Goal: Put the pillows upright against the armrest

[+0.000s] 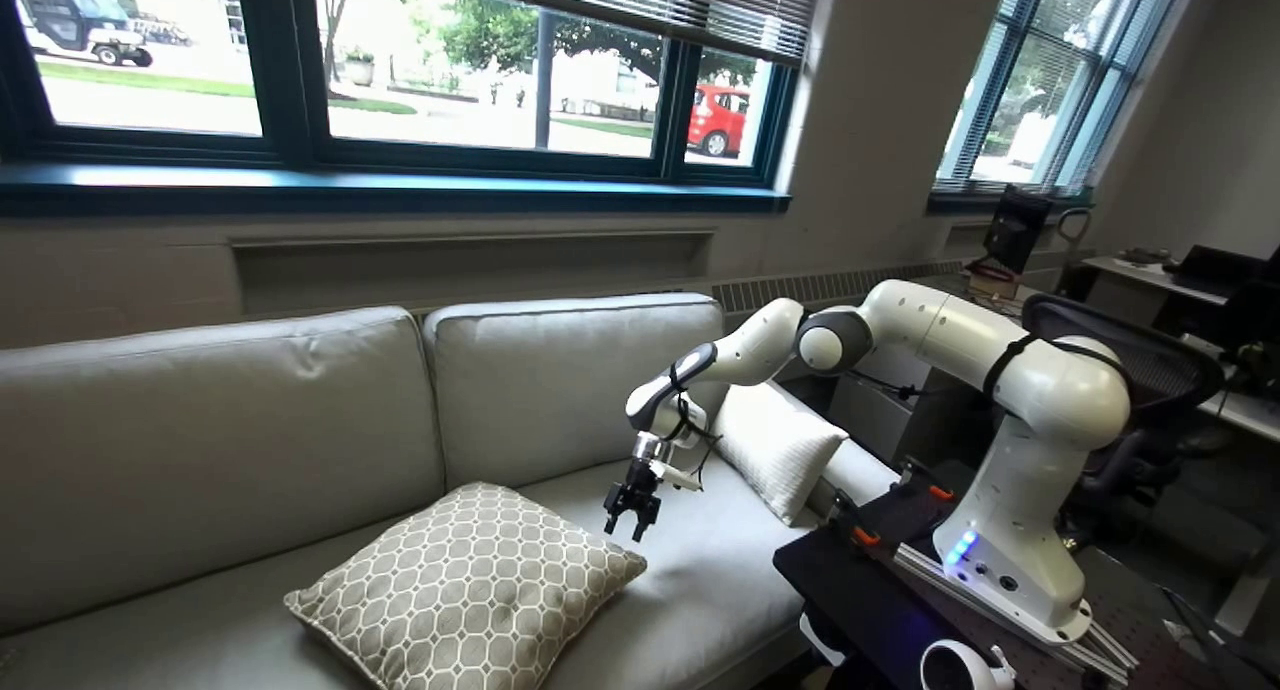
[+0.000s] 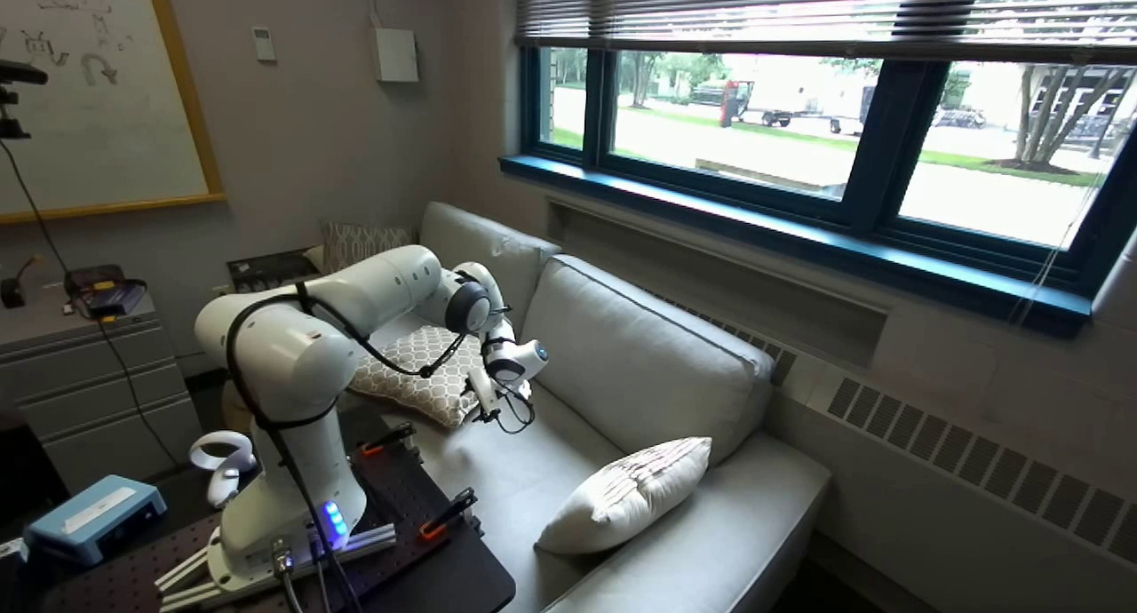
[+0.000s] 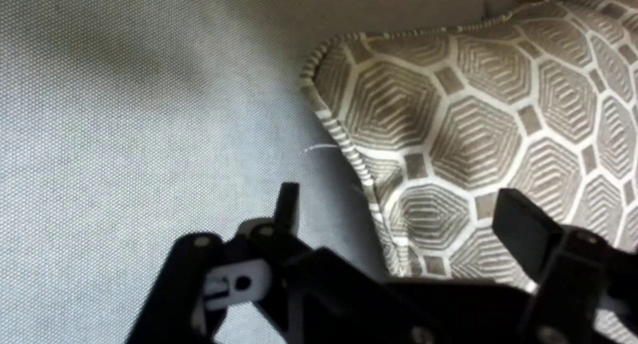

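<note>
The gripper (image 1: 624,530) hangs spread near the patterned pillow (image 1: 470,590), presumably to pinch its edge (the armrest (image 2: 733,526) props the leaning white pillow (image 2: 626,497)).

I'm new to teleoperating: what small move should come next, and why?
Probably lower the open gripper around the edge of the patterned pillow: in the wrist view that edge shows between the jaws, and the pillow lies on the seat, whereas the white pillow leans against the armrest.
</note>
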{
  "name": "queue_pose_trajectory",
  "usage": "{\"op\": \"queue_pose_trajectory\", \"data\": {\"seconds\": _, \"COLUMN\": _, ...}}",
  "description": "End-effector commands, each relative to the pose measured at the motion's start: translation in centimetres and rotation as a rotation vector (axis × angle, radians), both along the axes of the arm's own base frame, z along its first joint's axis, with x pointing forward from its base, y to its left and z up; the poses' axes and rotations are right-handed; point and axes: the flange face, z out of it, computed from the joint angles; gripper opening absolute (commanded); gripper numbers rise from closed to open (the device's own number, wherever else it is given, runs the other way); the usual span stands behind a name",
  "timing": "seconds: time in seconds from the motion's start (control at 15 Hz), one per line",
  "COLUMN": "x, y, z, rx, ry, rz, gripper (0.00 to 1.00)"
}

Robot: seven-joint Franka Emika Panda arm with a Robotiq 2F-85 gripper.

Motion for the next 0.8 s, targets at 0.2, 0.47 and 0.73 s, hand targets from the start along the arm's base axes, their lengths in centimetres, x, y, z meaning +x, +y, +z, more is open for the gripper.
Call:
{"op": "queue_pose_trajectory", "data": {"seconds": 0.2, "x": -0.3, "y": -1.8, "z": 1.1, "rx": 0.102, "ry": -0.035, "rz": -0.015, "gripper": 1.00}}
{"op": "queue_pose_trajectory", "data": {"seconds": 0.47, "x": 0.9, "y": -0.6, "z": 0.9, "rx": 0.259, "ry": -0.091, "rz": 0.026, "gripper": 1.00}}
{"op": "queue_pose_trajectory", "data": {"seconds": 0.73, "x": -0.1, "y": 0.4, "z": 1.8, "rx": 0.370, "ry": -0.050, "rz": 0.054, "gripper": 1.00}}
